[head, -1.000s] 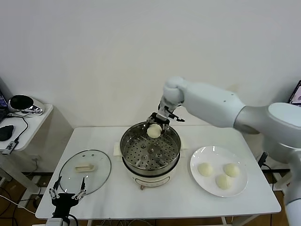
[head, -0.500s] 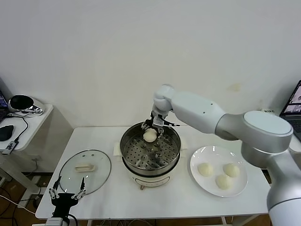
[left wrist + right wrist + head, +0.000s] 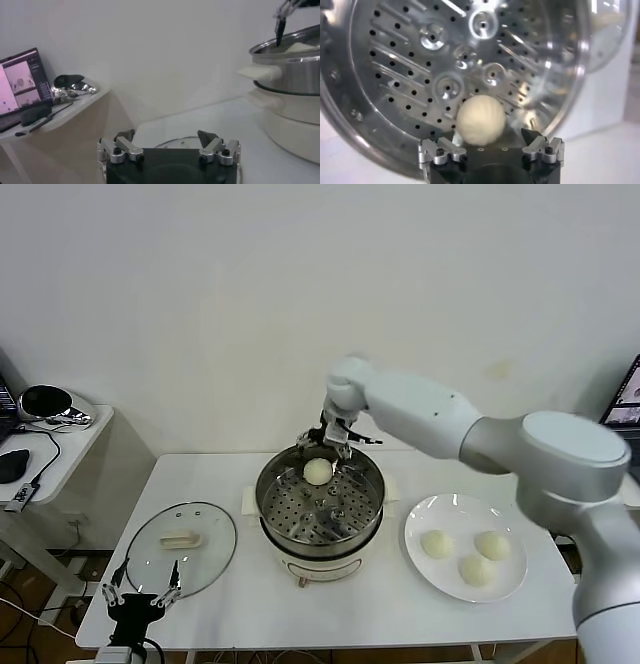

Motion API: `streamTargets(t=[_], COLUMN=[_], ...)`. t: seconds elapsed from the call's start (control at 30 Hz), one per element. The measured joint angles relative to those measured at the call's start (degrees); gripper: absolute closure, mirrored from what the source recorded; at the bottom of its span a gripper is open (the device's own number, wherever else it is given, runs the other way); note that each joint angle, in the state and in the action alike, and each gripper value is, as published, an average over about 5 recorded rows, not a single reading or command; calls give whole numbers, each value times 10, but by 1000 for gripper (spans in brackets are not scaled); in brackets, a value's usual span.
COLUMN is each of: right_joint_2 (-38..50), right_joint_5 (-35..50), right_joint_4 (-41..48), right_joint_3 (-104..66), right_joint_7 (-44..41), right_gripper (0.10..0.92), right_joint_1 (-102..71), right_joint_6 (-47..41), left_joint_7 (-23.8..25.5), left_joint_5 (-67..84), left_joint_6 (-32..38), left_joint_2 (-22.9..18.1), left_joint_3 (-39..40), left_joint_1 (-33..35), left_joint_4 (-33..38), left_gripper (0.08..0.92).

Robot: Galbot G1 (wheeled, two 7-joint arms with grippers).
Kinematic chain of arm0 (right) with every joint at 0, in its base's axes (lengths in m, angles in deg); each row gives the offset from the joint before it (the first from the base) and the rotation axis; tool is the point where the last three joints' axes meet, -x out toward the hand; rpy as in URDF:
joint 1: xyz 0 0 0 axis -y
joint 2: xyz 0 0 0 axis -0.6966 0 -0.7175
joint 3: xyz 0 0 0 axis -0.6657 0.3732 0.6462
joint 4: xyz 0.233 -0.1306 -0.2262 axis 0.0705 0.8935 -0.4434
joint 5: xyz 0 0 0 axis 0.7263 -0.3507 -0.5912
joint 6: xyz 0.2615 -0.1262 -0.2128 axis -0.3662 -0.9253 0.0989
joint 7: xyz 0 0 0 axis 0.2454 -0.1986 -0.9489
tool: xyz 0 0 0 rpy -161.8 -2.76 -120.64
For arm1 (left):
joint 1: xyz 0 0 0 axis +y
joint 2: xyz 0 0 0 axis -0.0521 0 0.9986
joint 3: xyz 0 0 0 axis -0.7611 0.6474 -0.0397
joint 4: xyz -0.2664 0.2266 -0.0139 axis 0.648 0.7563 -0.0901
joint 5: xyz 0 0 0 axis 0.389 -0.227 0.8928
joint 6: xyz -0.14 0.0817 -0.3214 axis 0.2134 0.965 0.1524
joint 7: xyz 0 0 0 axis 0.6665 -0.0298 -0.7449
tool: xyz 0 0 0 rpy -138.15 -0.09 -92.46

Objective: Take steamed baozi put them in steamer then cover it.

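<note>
Four baozi (image 3: 317, 471) (three plated), one steamer (image 3: 320, 529), one lid (image 3: 182, 548), one plate (image 3: 450, 569).

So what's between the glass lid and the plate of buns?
The steamer sits between the lid and the plate, one bun on its tray; the head view shows it.

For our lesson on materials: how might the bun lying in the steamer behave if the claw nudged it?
The bun looks round and smooth, so it would probably roll across the steamer tray. Its doughy surface suggests that it is soft and easily dented. It seems light for its size.
</note>
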Motion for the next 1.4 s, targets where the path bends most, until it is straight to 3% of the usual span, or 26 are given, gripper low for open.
streamTargets(t=[0.33,0.67,1.0,1.4], right_joint_2=[162,349,441,444], right_joint_5=[171,201,160,94], right_joint_4=[-197,-343,-378,-328], right_joint_3=[57,75,26,-87], right_joint_7=[-30,-31,-35,-35], right_gripper=[203,203,203,203], right_joint_1=[104,119,17,-164], right_joint_6=[-250,-438,-492,-482], left_joint_7=[-4,-9,-8,-6], left_joint_5=[9,3,2,0], left_joint_6=[-30,-55,-64,-67], left_joint_2=[13,15,9,6], left_joint_3=[6,10,6,-7], left_joint_1=[-2,-4,-3,9], left_joint_4=[21,29,29,32], left_gripper=[177,177,177,177])
